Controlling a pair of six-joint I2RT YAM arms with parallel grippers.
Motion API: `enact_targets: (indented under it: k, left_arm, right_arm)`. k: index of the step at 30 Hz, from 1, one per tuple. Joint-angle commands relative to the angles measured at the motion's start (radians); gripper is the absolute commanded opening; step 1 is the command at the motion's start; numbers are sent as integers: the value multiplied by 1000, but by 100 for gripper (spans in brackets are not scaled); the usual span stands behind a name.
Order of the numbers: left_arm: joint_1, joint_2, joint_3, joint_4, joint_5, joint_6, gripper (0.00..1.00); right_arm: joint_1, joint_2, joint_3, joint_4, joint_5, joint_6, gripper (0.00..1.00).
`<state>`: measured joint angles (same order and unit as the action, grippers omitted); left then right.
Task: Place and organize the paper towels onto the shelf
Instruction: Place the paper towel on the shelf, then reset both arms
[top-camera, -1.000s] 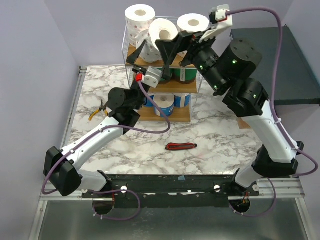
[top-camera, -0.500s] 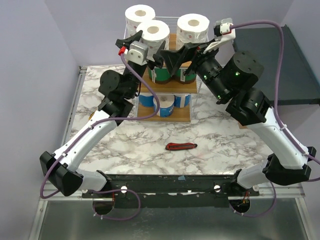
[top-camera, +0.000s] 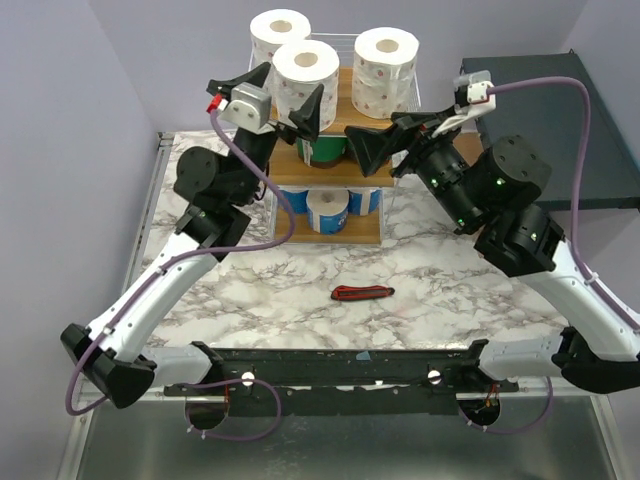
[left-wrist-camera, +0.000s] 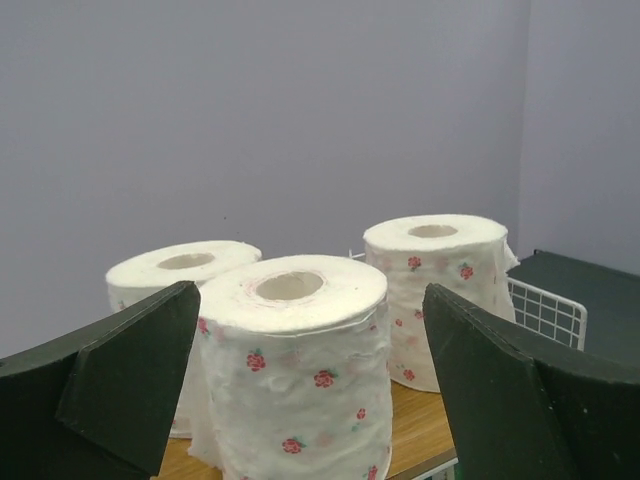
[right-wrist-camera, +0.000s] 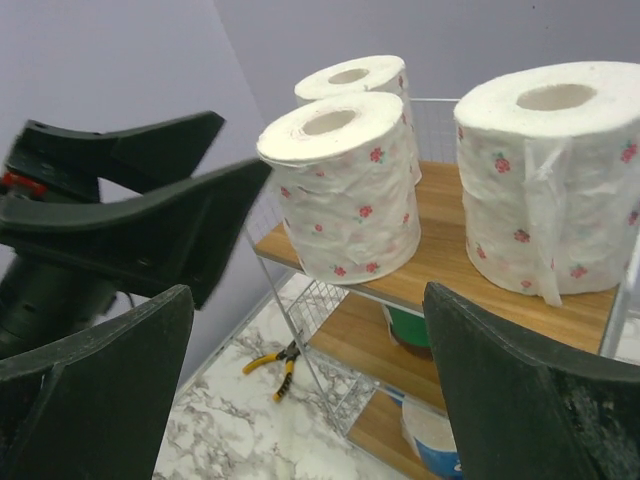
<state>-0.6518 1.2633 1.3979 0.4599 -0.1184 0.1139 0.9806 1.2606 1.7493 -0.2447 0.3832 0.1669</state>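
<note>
Three white paper towels with red dots stand upright on the shelf's (top-camera: 345, 100) top tier: the front one (top-camera: 305, 75) (left-wrist-camera: 300, 380), one behind it (top-camera: 280, 35) and one on the right (top-camera: 385, 65). Green-wrapped rolls (top-camera: 322, 150) fill the middle tier and blue-wrapped rolls (top-camera: 330, 208) the bottom tier. My left gripper (top-camera: 285, 92) (left-wrist-camera: 310, 300) is open at top-tier height. Its fingers stand wide on either side of the front roll, not touching it. My right gripper (top-camera: 395, 140) (right-wrist-camera: 308, 295) is open and empty, just right of the shelf front.
A red-and-black utility knife (top-camera: 362, 293) lies on the marble table (top-camera: 420, 270) in front of the shelf. Yellow-handled pliers (right-wrist-camera: 275, 362) lie left of the shelf's foot. A dark slab (top-camera: 590, 130) sits at the back right.
The front roll, tilted a second ago, now stands upright. My left gripper rose slightly at the top tier. My right gripper drew back to the right and down.
</note>
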Motion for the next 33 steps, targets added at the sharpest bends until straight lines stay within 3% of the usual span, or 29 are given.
enact_targets:
  k: [1, 7, 12, 19, 33]
  left_arm:
    - [1, -140, -2, -52, 8, -22, 98]
    - [1, -315, -75, -214, -99, -80, 98]
    - [1, -412, -16, -660, -315, -249, 99]
    - [4, -553, -141, -1016, -422, -475, 99]
    - [3, -934, -656, -1189, -419, -825, 99]
  right_arm:
    - [5, -86, -89, 50, 43, -2, 100]
    - [5, -203, -264, 73, 68, -6, 100]
    - [5, -323, -485, 94, 79, -23, 100]
    - [5, -516, -793, 154, 56, 80, 99]
    - [5, -619, -1120, 113, 53, 318, 98]
